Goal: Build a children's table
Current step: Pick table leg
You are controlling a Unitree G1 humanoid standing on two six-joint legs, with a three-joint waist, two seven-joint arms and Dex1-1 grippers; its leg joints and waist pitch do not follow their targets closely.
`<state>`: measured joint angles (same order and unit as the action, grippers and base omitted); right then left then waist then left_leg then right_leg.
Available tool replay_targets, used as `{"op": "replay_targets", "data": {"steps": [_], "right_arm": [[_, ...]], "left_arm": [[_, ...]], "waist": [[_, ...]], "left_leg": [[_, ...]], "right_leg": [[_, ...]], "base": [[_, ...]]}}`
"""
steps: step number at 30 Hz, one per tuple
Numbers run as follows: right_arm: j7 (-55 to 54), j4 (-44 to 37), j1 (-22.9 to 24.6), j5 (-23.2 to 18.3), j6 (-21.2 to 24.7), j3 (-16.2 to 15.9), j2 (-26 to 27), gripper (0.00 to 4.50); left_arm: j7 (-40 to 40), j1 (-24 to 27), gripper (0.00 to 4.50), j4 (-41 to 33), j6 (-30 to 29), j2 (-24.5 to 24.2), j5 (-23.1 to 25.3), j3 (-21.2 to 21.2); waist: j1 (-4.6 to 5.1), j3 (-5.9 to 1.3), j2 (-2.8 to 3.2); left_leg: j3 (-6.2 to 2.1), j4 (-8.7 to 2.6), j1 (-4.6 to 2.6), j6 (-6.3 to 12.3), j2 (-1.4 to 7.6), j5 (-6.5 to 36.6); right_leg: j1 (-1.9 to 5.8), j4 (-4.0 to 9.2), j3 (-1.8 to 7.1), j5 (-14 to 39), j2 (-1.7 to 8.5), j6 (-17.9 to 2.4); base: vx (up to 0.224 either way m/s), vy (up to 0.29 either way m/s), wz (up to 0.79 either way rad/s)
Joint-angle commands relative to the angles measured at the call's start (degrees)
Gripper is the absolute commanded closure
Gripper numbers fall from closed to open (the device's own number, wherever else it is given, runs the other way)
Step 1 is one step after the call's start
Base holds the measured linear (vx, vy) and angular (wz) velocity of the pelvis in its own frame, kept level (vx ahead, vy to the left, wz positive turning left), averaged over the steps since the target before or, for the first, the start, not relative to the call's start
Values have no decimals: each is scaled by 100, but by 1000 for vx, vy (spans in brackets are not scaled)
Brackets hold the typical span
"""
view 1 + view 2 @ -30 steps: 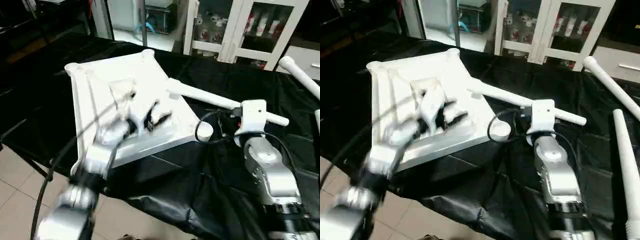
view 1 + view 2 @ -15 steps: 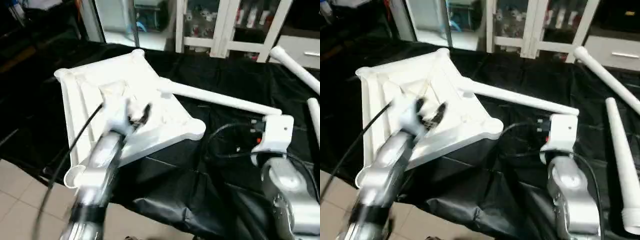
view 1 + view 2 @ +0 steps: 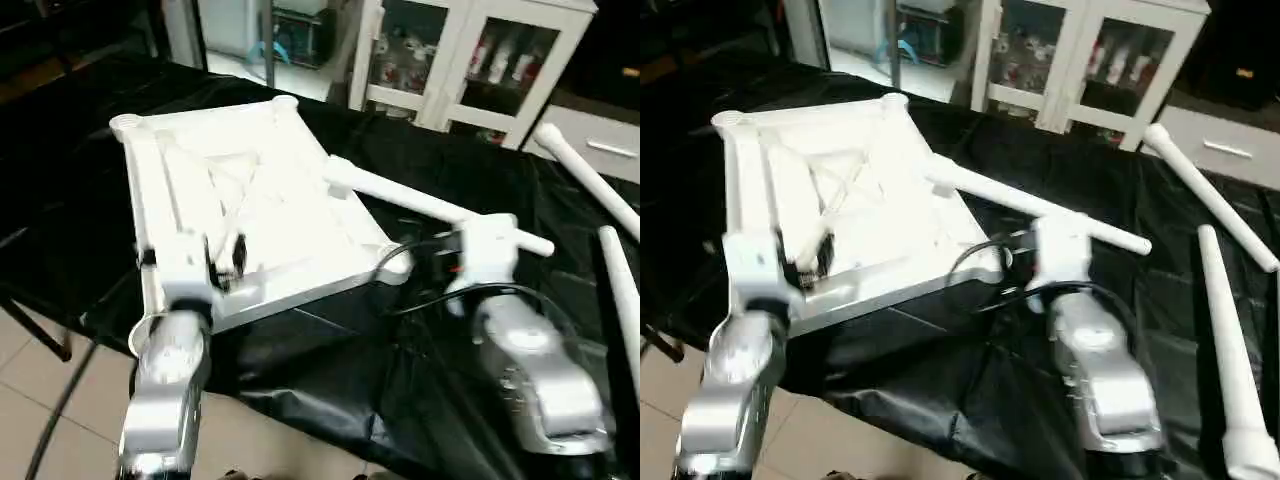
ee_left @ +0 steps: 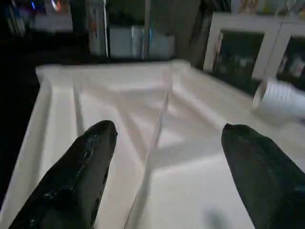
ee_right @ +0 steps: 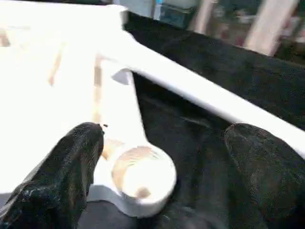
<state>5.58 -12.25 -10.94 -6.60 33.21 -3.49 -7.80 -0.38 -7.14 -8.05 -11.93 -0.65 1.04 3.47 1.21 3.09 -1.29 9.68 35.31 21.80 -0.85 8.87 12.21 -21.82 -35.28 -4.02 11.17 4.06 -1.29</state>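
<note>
Nearest the camera, the two silver forearms are seen reaching forward over the near edge of the black-covered worktop [image 3: 420,400]. The left tool [image 4: 164,157] is held wide, its two black fingers [image 4: 78,176] spread well apart with nothing between them; it is poised over the near part of the white tabletop [image 3: 250,200], and contact cannot be told. The right tool [image 5: 157,176] is likewise held wide and empty, its fingers [image 5: 62,176] standing to either side of a round corner socket [image 5: 140,179] of the tabletop, apart from it. The wrist block of the right arm is seen just beside the tabletop's near right corner, with a black cable looped in front of it.

The tabletop is laid upside down on the left part of the worktop, turned cornerwise, so that its ribbed underside and diagonal ribs are shown upward. One white leg [image 3: 430,205] is seen running from the tabletop's right edge out across the black cover, lying almost flat; whether it is seated in a socket cannot be told. Two more legs [image 3: 1225,350] are laid loose on the right side of the worktop, well apart from the tabletop.

Beyond the worktop, white glass-fronted cabinets [image 3: 470,60] are seen against the far wall
</note>
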Motion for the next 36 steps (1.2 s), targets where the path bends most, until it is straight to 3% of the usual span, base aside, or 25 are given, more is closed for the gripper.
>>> {"op": "replay_targets", "data": {"steps": [1, 2, 3, 4, 5, 6, 7, 9, 10, 11, 12, 13, 14, 15, 16, 17, 18, 19, 20, 21, 22, 23, 29, 35, 36], "right_arm": [[-8, 123, -41, 0, -9, 123, -49, 0], [-5, 200, -66, 33, -35, 105, -43, 0], [-2, 234, -80, 57, -51, 72, -53, 0], [18, 248, -84, 53, -65, 47, -52, 0], [53, 269, -92, 45, -92, 11, -43, 0], [68, 263, -89, 45, -96, -10, -39, 0], [83, 254, -87, 52, -94, -41, -40, 0], [126, 246, -81, 75, -90, -95, -52, 0], [141, 255, -82, 96, -81, -114, -51, 0], [127, 266, -88, 117, -70, -118, -49, 0], [90, 277, -93, 109, -76, -86, -13, 0], [59, 296, -109, 112, -78, -71, 8, 0], [12, 326, -142, 157, -83, -81, 14, 0], [-61, 371, -183, 155, -37, -40, 62, 0], [-87, 418, -244, 199, -12, -57, 57, 0], [-64, 450, -294, 217, -20, -79, 46, 0], [-24, 462, -336, 95, -49, 10, 102, 0], [1, 470, -361, 7, -68, 83, 151, 0], [-11, 518, -474, -179, -116, 294, 251, 0], [-6, 537, -505, -202, -139, 321, 257, 0], [-6, 588, -575, -233, -166, 370, 260, 0], [2, 753, -745, -236, -174, 425, 202, 0], [219, 1973, -1627, 93, -575, 476, -361, 0], [841, 4222, -2725, 373, -1472, 434, -1072, 0], [923, 4572, -2879, 415, -1643, 405, -1168, 0]], "left_arm": [[66, -1, 55, -54, -150, 75, 95, -167], [66, -49, 55, -48, -210, 43, 145, -188], [71, -66, 55, -55, -246, 24, 152, -191], [72, -88, 55, -51, -251, 11, 147, -186], [81, -125, 55, -51, -274, -8, 129, -175], [88, -146, 55, -44, -287, -17, 125, -170], [105, -189, 55, -14, -319, -32, 133, -156], [146, -250, 55, 41, -367, -38, 167, -133], [161, -281, 55, 69, -397, -33, 185, -119], [178, -298, 55, 91, -436, -38, 221, -125], [208, -309, 55, 119, -411, -47, 275, -138], [214, -313, 55, 133, -468, -34, 259, -132], [207, -319, 55, 151, -590, -14, 219, -121], [190, -324, 55, 163, -644, -67, 295, -178], [128, -320, 55, 160, -652, -106, 295, -224], [46, -314, 55, 140, -659, -136, 247, -257], [-13, -302, 55, 124, -661, -186, 251, -284], [-41, -298, 55, 116, -669, -228, 263, -308], [-165, -285, 55, 75, -728, -294, 202, -324], [-185, -283, 55, 68, -735, -306, 200, -321], [-231, -276, 55, 55, -748, -334, 194, -314], [-344, -256, 55, 33, -799, -401, 153, -297], [-1105, -162, 55, -78, -973, -827, -124, -419], [-2700, 125, 55, -793, -977, -1438, -1114, -652], [-2832, 137, 55, -888, -997, -1500, -1209, -653]], "waist": [[80, -343, 202], [145, -353, 127], [72, -395, 162], [-27, -365, 55], [-153, -414, 14], [-240, -392, -51], [-288, -307, 51], [-233, -299, 296], [-74, -419, 522], [61, -433, 379], [-28, -374, 385], [-74, -341, 339], [-136, -323, 238], [-99, -376, 162], [-311, -291, -151], [-504, -281, -133], [-543, -232, -167], [-603, -220, -163], [-613, -298, -11], [-571, -267, -74], [-547, -319, 76], [-521, -300, 121], [-500, -225, 177], [-507, -276, 214], [-515, -299, 213]], "left_leg": [[-1094, -887, -274, 676, 737, 1573], [-1116, -786, -18, 1534, 484, 1092], [-1062, -650, 72, 1764, 288, 802], [-849, -356, 385, 1728, -74, 697], [-637, 62, 442, 1514, -169, 641], [-252, 800, 511, 1022, -72, 605], [-209, 751, 519, 816, 127, 584], [-496, 66, 266, 899, 498, 697], [-1515, -503, -322, 1543, 1423, 663], [-1695, -552, -337, 1948, 1538, 156], [-1756, -434, -285, 2436, 1277, -651], [-1689, -529, -110, 2585, 895, -617], [-1478, -563, 80, 2383, 242, -91], [-1125, -336, -166, 2162, 398, 205], [-367, 701, 321, 1540, -406, 750], [-321, 790, 364, 770, -287, 575], [-348, 658, 371, 386, -222, 372], [-380, 387, 251, 121, -115, 450], [-500, 70, 163, 101, 125, 456], [-507, -86, 116, 146, 150, 436], [-528, -260, -12, 128, 272, 440], [-514, -345, -81, 124, 346, 705], [-355, -431, -156, -213, 378, 1243], [-317, -419, -100, -228, 415, 1158], [-271, -404, -65, -137, 411, 853]], "right_leg": [[-34, -14, -14, 319, 150, -848], [183, 113, -42, 57, 248, -1937], [309, 224, -86, -24, 288, -2460], [477, 489, -147, 344, 422, -3054], [578, 700, -170, 652, 658, -3190], [622, 962, -329, 1165, 1015, -2954], [576, 946, -518, 1207, 984, -2500], [629, 721, -1011, 1305, 497, -1637], [30, -520, -709, 1275, -2, -912], [-178, -797, -425, 1520, 15, -711], [-490, -1059, -33, 1811, 1, -669], [-430, -1015, 197, 1564, -32, -864], [-210, -547, 302, 1189, -64, -1307], [-264, -286, 446, 719, 54, -1674], [137, 490, 705, 256, 399, -2372], [319, 439, 810, 276, 609, -1688], [298, 433, 808, 557, 624, -1048], [358, 471, 903, 1355, 671, 100], [511, 380, 912, 1151, 693, 342], [471, 378, 777, 950, 516, 498], [388, 355, 574, 795, 359, 510], [346, 420, 518, 1037, 367, 318], [223, 607, 445, 2692, 362, -206], [252, 452, 440, 1639, 401, -836], [292, 398, 432, 973, 387, -1034]], "base": [[6, -189, 47], [6, -189, 47], [-6, -208, 54], [-45, -222, 55], [-45, -222, 55], [-27, -223, 57], [-7, -208, 60], [-11, -201, 70], [-4, -96, 47], [-17, -205, 73], [-32, -208, 64], [-73, -325, 96], [-60, -215, 69], [-68, -283, 59], [-27, -167, 27], [-26, -280, 31], [-53, -234, 3], [-93, -319, 4], [-94, -206, 0], [-99, -173, -2], [-105, -140, -3], [-105, -140, -3], [-70, -27, 3], [0, 0, 0], [0, 0, 0]]}}
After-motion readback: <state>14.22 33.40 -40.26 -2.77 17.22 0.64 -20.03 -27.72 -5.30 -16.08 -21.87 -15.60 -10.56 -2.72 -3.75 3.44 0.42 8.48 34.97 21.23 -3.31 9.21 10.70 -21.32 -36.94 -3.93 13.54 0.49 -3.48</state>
